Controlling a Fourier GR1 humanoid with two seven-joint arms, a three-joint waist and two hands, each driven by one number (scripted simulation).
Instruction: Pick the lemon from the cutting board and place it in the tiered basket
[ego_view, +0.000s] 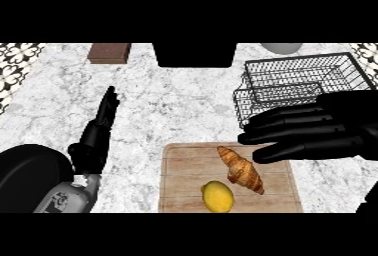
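Fingers (284, 131) of the right hand (336, 125) stretch straight, holding nothing, above the far right corner of the cutting board (181, 165). The lemon (217, 196) lies by the board's near edge, just beside a croissant (241, 169). It seems light, stiff and smooth, apt to roll; grasp it across its middle. The tiered basket (303, 82) stands past that far corner. The left hand (100, 132) rests open near the left edge of the counter (170, 100).

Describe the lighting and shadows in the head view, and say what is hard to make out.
Head view: the light is flat and even, with no glare on the marble counter; the lemon and croissant throw no clear shadow on the cutting board; the black right hand shows little surface detail and hides part of the tiered basket.
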